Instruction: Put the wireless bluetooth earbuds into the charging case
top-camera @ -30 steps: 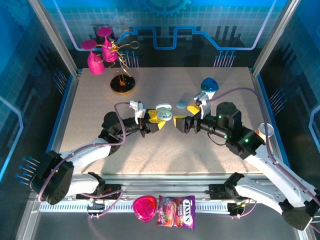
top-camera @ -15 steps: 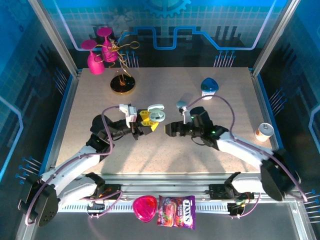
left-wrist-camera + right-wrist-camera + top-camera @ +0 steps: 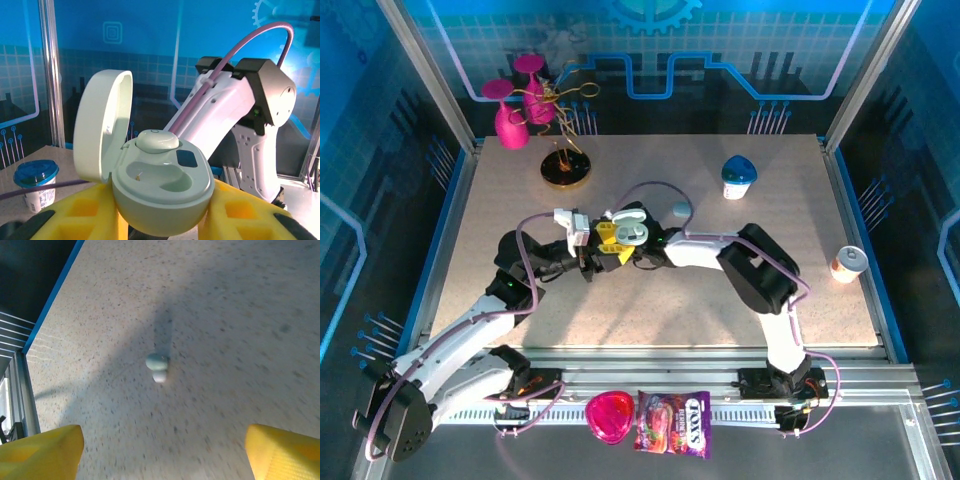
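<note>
- Re-bent at the elbow over the last second, the right arm (image 3: pixel 705 248) now reaches across the table (image 3: pixel 510 200), its wrist just beside the left gripper (image 3: pixel 162 217); the left gripper and its load have shifted slightly leftward.
- Clenched, the left gripper grasps the charging case (image 3: pixel 160 192) between its yellow fingers (image 3: pixel 87 212), one on each flank of the rounded base.
- Just above those fingers the case stands open, its lid (image 3: pixel 102 125) hinged up on the gripper's left.
- One seated earbud (image 3: pixel 157 141) rests in the far socket; the near socket shows bare.
- Beyond the case, the right arm's white and grey links rise close behind it.
- Far to the left gripper's left stands a blue-topped container (image 3: pixel 36 185) on the table.
- The right gripper (image 3: pixel 162 450) is released, its yellow fingertips (image 3: pixel 42 450) spread wide with nothing between them.
- Ahead of those fingertips, well apart from them, a loose earbud (image 3: pixel 157 367) lies on the speckled table, roughly centred between the two tips.
</note>
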{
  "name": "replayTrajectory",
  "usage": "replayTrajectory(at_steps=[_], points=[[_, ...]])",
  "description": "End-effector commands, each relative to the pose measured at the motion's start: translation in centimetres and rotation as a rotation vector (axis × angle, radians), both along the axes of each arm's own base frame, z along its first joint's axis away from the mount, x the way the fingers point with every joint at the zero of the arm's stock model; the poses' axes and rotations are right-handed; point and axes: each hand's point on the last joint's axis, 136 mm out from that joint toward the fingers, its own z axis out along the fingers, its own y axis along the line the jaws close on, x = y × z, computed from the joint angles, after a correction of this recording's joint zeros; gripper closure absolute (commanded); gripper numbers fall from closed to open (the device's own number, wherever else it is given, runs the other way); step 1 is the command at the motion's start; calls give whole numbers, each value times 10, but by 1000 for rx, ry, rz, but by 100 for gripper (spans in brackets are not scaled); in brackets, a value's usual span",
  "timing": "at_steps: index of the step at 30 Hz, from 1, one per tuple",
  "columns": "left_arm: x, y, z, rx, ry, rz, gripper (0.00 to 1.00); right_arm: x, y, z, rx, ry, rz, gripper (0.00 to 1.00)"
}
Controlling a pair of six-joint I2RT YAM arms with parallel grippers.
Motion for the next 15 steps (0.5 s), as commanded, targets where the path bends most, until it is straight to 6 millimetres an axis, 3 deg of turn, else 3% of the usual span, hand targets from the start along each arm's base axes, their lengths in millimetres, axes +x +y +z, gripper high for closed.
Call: replayTrajectory(at_steps=[1,8,15], points=[[-9,0,16,-17,-26,-28,72,-8,27,-8,4,20,94,17],[-7,-2,13,-7,-21,-27,72,-3,67,-28,16,55,154,26],[-7,-2,9,0,-17,-27,72,-2,92,-42,16,83,193,30]])
